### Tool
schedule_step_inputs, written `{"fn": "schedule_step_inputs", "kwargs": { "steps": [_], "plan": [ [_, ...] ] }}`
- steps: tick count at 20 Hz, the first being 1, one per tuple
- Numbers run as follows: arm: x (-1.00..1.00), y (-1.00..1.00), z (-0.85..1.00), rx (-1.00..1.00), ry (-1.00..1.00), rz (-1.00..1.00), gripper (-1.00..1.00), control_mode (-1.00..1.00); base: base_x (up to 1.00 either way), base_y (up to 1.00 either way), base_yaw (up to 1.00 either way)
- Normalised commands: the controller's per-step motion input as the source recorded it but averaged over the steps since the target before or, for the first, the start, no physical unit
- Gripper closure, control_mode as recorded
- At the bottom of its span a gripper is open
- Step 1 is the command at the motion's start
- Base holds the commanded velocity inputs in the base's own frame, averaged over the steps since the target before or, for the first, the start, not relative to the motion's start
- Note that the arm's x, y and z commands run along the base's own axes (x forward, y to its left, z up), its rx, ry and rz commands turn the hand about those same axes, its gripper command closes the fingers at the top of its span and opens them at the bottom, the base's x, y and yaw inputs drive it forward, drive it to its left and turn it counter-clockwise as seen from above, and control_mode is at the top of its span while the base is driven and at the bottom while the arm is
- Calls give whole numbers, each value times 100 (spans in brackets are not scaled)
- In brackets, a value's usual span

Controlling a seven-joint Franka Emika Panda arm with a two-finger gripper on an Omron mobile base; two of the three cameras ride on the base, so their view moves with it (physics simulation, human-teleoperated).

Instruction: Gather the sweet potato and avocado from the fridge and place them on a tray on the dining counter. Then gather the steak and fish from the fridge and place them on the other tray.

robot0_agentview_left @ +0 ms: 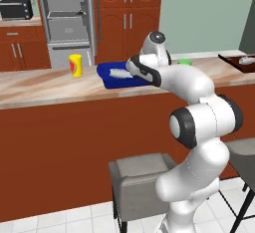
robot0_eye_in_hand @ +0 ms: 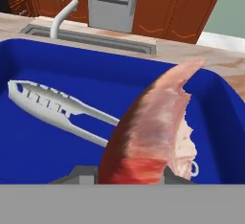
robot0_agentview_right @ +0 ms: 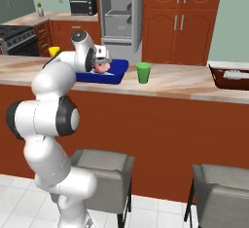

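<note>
The white arm leans out over the long beige marbled dining counter (robot0_agentview_left: 45, 90) with its red-brown wood front, and its two-finger gripper (robot0_eye_in_hand: 131, 170) hangs low above the bright blue rectangular tray (robot0_eye_in_hand: 57, 146), pinching a flat red-pink piece of steak (robot0_eye_in_hand: 153, 132) between its dark tips. In the hand view the steak stands on edge, dark red at the gripped bottom and paling to pink where it curves up to a point at about one o'clock; whether its lower edge touches the tray floor I cannot tell. From the right base view the same pink lump (robot0_agentview_right: 101, 67) shows just under the hand, over the blue tray (robot0_agentview_right: 119, 68). Lying flat in the tray at about nine o'clock from the steak is a pair of white slotted tongs (robot0_eye_in_hand: 52, 108) (they read as a pale shape on the blue (robot0_agentview_left: 118, 72) from the left base view), apart from the meat. On the counter, a yellow can (robot0_agentview_left: 75, 65) stands at nine o'clock of the tray and a green cup (robot0_agentview_right: 143, 72) at three o'clock. Far along the counter to the right sits the dark brown rectangular tray (robot0_agentview_right: 219, 78) with something pale on it, too small to name. Behind the counter the tall silver-grey fridge (robot0_agentview_left: 64, 18) stands open, pale shelves showing, with a black toaster oven (robot0_agentview_left: 16, 9) on the wall counter beside it.
</note>
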Motion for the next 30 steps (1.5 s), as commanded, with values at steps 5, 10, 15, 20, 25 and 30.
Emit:
{"fn": "schedule_step_inputs", "kwargs": {
  "steps": [5,10,15,20,25,30],
  "plan": [
    [36,-7,-9,1,3,0,100,-100,0,0,0],
    [34,-13,-11,0,0,0,100,-100,0,0,0],
    [29,-21,-12,0,0,0,100,-100,0,0,0],
    [7,-10,-26,0,0,0,100,-100,0,0,0],
    [16,-3,-24,0,2,0,100,-100,0,0,0],
    [11,-4,-22,0,1,0,-100,-100,0,0,0]
  ]
}}
